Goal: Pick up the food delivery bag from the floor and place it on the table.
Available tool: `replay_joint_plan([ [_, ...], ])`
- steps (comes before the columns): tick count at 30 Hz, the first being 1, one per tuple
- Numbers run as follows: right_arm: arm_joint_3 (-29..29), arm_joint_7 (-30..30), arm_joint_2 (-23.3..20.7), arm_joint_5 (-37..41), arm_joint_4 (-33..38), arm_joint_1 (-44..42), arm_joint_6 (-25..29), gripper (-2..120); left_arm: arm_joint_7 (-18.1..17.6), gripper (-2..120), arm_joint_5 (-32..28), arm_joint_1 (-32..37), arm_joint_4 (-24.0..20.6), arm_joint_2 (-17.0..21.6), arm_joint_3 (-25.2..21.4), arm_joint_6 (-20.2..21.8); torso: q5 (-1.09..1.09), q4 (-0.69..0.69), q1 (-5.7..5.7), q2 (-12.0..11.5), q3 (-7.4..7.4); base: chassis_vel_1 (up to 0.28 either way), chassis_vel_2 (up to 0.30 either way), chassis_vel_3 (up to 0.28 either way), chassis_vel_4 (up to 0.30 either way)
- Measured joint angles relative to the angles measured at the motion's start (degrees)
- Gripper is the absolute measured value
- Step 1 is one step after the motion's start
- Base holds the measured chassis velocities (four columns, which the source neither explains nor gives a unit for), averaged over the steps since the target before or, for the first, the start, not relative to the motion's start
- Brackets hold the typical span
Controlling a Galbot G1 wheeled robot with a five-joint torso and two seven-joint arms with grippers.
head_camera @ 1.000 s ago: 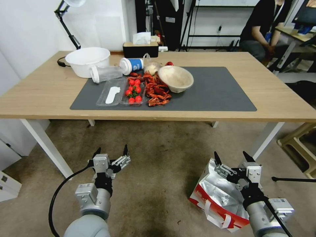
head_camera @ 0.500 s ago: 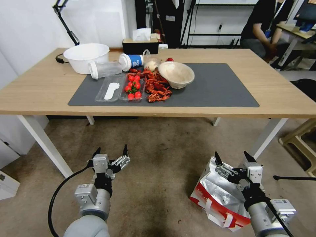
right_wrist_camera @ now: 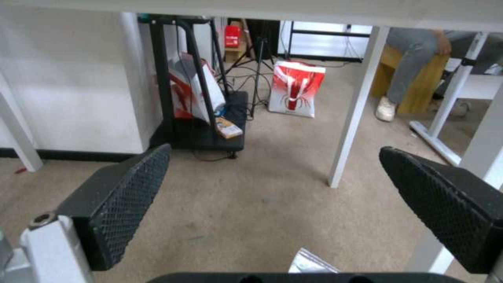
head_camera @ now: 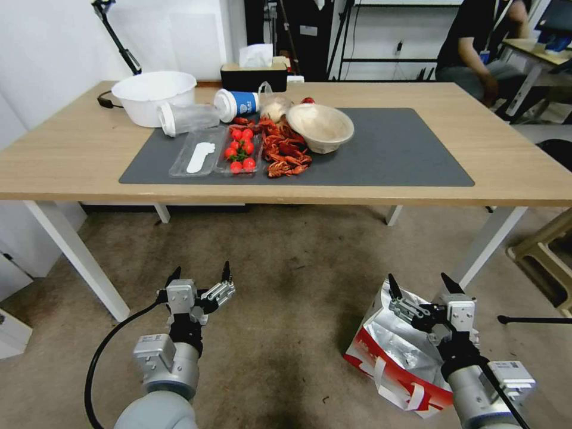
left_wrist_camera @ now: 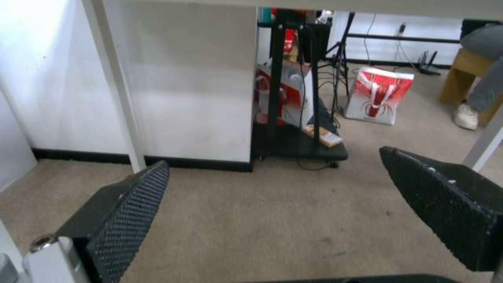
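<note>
1. Right gripper point(head_camera: 420, 285): jaws spread wide, nothing between them. It hangs low above the worn grey-brown carpet floor point(head_camera: 286, 298), in front of the table's near edge.
2. Food delivery bag point(head_camera: 387, 351), a boxy white paper bag with red trim, silver foil lining and white strap handles: it lies tilted on the floor directly beneath and behind the right gripper's jaws. Its open foil mouth faces up toward the jaws; whether a fingertip touches the foil rim cannot be told.
3. In the right wrist view, a small corner of the foil point(right_wrist_camera: 312, 264) shows just below the gap between the two black textured pads point(right_wrist_camera: 131, 196); carpet lies ahead of the jaws.
4. Left gripper point(head_camera: 199, 275): jaws spread apart and empty, held over bare carpet, well apart from the bag.
5. Long light-wood table point(head_camera: 71, 161) on white legs, with a dark grey mat point(head_camera: 387, 149): it stands ahead of and above both sets of jaws. The bag is not on it.
</note>
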Motion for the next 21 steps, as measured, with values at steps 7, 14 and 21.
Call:
replay_joint_plan([
  [7, 0.22, -0.3, -0.08, 0.22, 0.35, -0.45, -0.16, 100, 0.14, 100, 0.09, 0.0, -0.12, 0.0, 0.13, -0.01, 0.0, 0.0, -0.62, -1.85, -1.22, 0.0, 0.0, 0.0, 0.0],
  [14, 0.44, -0.39, -0.22, 0.25, 0.41, -0.63, -0.24, 100, 0.48, 100, 0.09, -0.55, 0.23, 0.34, 0.14, -0.03, 0.0, 0.0, -1.12, -3.23, -2.09, 0.0, 0.0, 0.0, 0.0],
  [21, 0.43, -0.63, -0.26, 0.28, 0.69, -0.77, -0.33, 100, 0.84, 100, 0.1, -0.1, 0.02, 0.51, 0.08, -0.02, 0.0, 0.0, -1.76, -5.01, -3.22, 0.0, 0.0, 0.0, 0.0],
])
